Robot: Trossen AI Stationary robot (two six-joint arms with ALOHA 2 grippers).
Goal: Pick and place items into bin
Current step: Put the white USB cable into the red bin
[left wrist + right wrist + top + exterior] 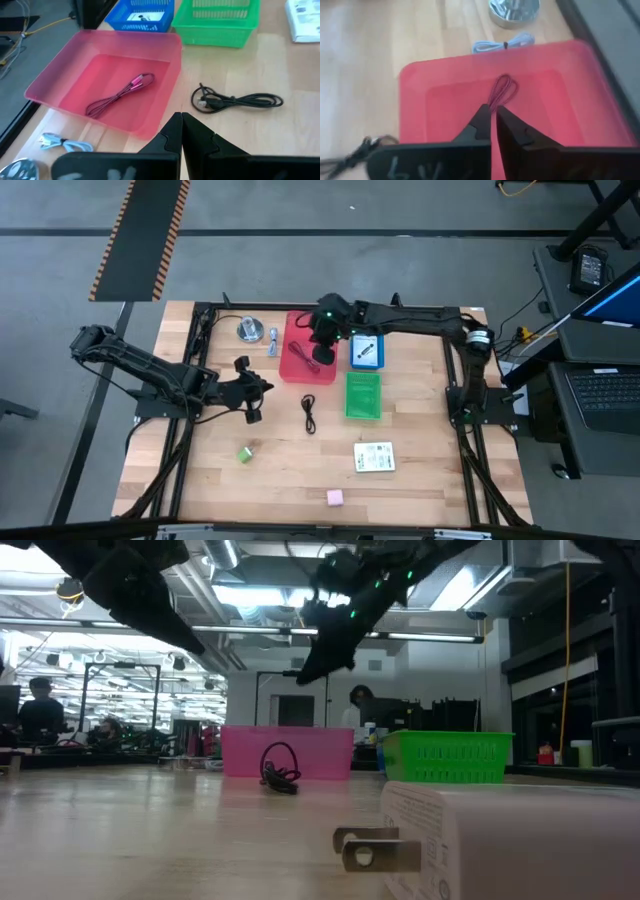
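Right hand point(322, 352) over pink bin point(296, 366); wooden table point(420, 480).

The table point(420, 480) is light brown wood with stripes. The bin point(60, 75) is pink-red, and the cable point(120, 92) inside it is red and pink. Next to it sit a blue basket point(366, 352) and a green basket point(362, 396). A black cable point(309, 414) lies on the wood. The light blue cable point(502, 45) is near the shiny silver disc point(249, 330). One small block point(245, 453) is green and another block point(334, 497) is pink. The packet point(374, 457) is white with green print. Both arms are black. The floor strip point(145, 230) has orange and black stripes.
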